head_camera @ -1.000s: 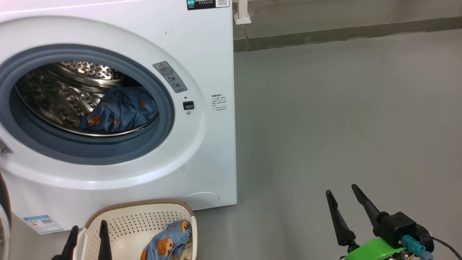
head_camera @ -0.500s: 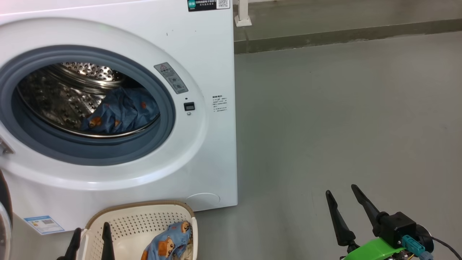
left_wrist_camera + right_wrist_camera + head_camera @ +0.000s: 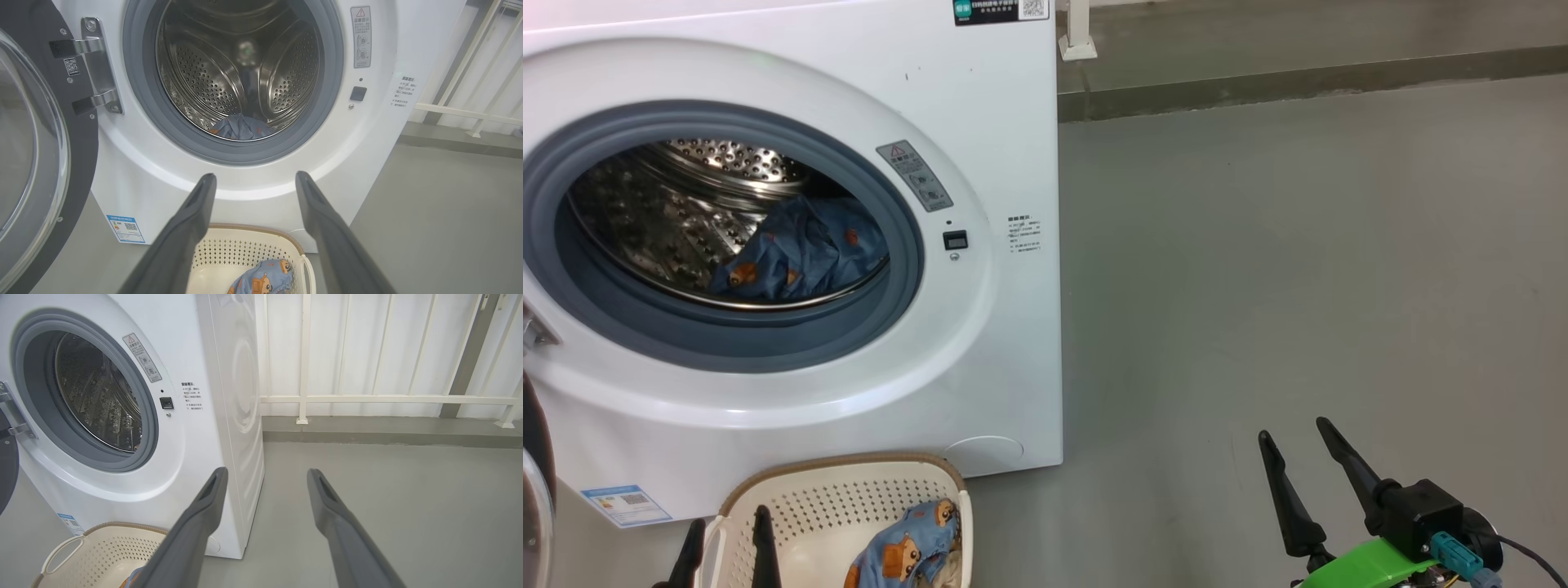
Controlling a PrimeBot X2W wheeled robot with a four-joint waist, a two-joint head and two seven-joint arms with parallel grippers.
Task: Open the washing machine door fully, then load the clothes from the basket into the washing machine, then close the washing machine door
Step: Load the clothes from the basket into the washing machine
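The white washing machine (image 3: pixel 980 147) stands at the left with its round mouth uncovered. The washing machine door (image 3: pixel 77 171) is swung out to the left on its hinge, black rim and glass facing me. Blue printed clothes (image 3: pixel 800 253) lie inside the steel drum. Below the mouth, the cream basket (image 3: pixel 833 498) sits on the floor with more blue clothes (image 3: pixel 903 551) in its right part. My left gripper (image 3: pixel 727 527) hovers open over the basket's left end, holding nothing. My right gripper (image 3: pixel 1294 431) stands open and empty over bare floor, well to the right of the machine.
Grey floor (image 3: pixel 1298 269) stretches to the right of the machine. A raised ledge (image 3: pixel 1298 77) runs along the back, with a white railing (image 3: pixel 367 399) and white wall panels behind it.
The whole head view has shifted slightly, so the camera moved a little. Both grippers stay open and nothing else has visibly changed.
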